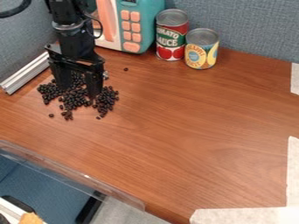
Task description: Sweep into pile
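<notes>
The dark beans [73,99] lie in a loose, ragged heap on the left part of the brown wood-grain table [192,118], thick in the middle and thinning at the front edge. A few lie apart: 1 bean [125,69] behind and to the right of the heap, 1 bean [51,115] at its front left, and a few just off its front. The gripper [78,92] hangs over the heap, pointing down, its 2 fingers spread apart with beans showing between them, so it stands open and grips nothing. The black arm [73,37] comes in from the top edge above it, and a black cable [16,9] curves at the upper left corner. Just left of the heap, a silvery metal bar [26,73] lies at a slant. Behind, to the right of the arm, stands a teal toy microwave [152,26] with 7 salmon buttons, 6 of them in 2 columns and 1 wider below. To its right are 2 upright cans: the red can [170,51], its label carrying pale capitals over pictured tomatoes, and the shorter yellow can [202,56], with small lettering on round yellow shapes against blue. A grey-blue partition [251,26] rises behind. Whitish tape [293,175] marks the right side and near right corner of the table, and a clear plastic strip [88,178] runs along the near left edge.
</notes>
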`<act>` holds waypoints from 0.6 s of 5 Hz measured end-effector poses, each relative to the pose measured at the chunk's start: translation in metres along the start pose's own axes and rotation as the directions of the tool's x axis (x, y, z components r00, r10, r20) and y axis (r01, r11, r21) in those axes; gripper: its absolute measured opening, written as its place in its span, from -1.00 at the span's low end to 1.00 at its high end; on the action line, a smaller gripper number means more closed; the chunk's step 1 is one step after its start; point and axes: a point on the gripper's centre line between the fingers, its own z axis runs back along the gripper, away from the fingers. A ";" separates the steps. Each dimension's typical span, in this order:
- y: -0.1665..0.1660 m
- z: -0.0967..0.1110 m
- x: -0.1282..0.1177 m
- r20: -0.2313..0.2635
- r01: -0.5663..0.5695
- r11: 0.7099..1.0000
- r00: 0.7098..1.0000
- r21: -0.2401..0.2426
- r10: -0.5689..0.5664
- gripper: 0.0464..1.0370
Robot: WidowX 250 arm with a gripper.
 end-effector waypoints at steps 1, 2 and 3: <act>-0.002 -0.012 -0.003 -0.040 0.000 1.000 0.999 -0.021 -0.001 0.92; 0.033 -0.008 -0.003 -0.022 -0.100 0.994 0.995 -0.045 0.100 0.92; 0.071 0.002 -0.007 0.009 -0.157 0.987 0.988 0.023 0.157 0.92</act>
